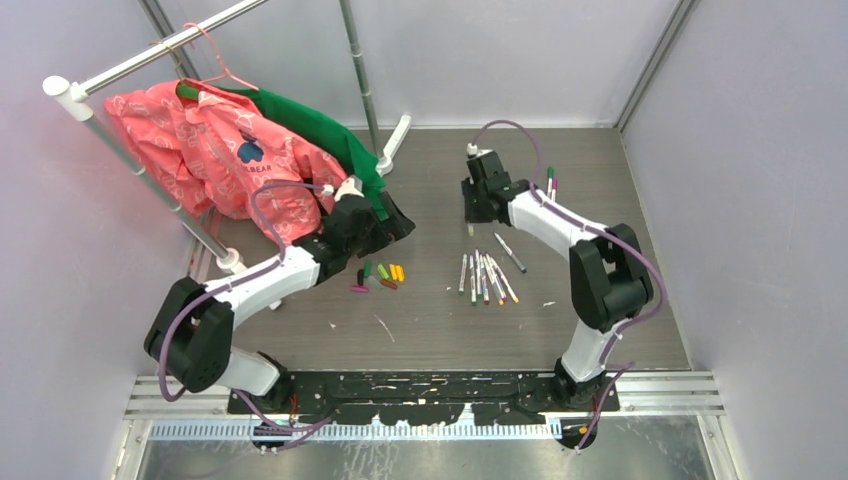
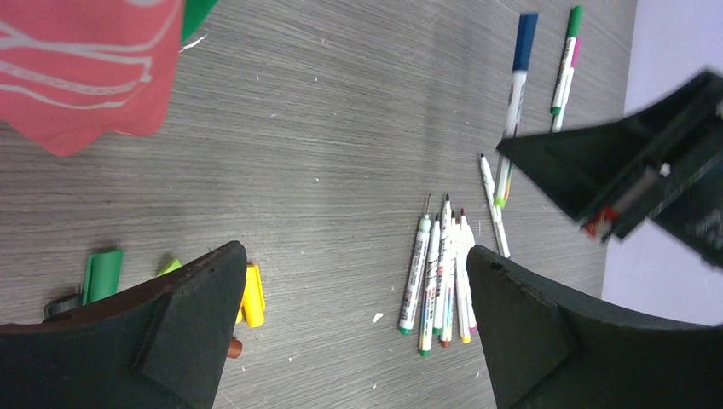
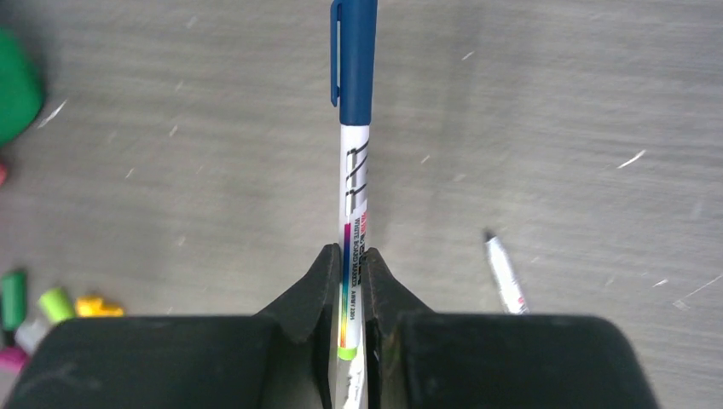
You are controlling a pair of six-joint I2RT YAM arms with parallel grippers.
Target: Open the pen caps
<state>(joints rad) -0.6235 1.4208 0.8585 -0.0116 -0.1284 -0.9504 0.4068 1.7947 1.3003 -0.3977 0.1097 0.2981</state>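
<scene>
Towards the far edge of the worktop [image 1: 450, 330], about mid-width, my right claw [image 3: 351, 266] is clamped tight on a pen [image 3: 355, 192], gripping the white barrel at its rainbow stripe. Its blue cap [image 3: 356, 60] is on, out past the fingertips. The cap's long axis is in line with the barrel and runs straight away from the claw, with the clip on the left in the wrist view.

My left claw [image 2: 354, 256] gapes wide with nothing in it, left of the worktop's centre. Loose caps [image 1: 381, 272] lie just nearside of it. A fan of bare pens [image 1: 485, 278] lies mid-worktop, and a green-capped pen [image 1: 549, 180] sits near the far edge. A pink shirt [image 1: 220, 150] on a rack crowds the far-left corner, close behind the left arm.

From overhead I cannot make out the held pen, nor tell which edge its cap points to. The barrel's rear end is in plain view, poking out past the fingers.
</scene>
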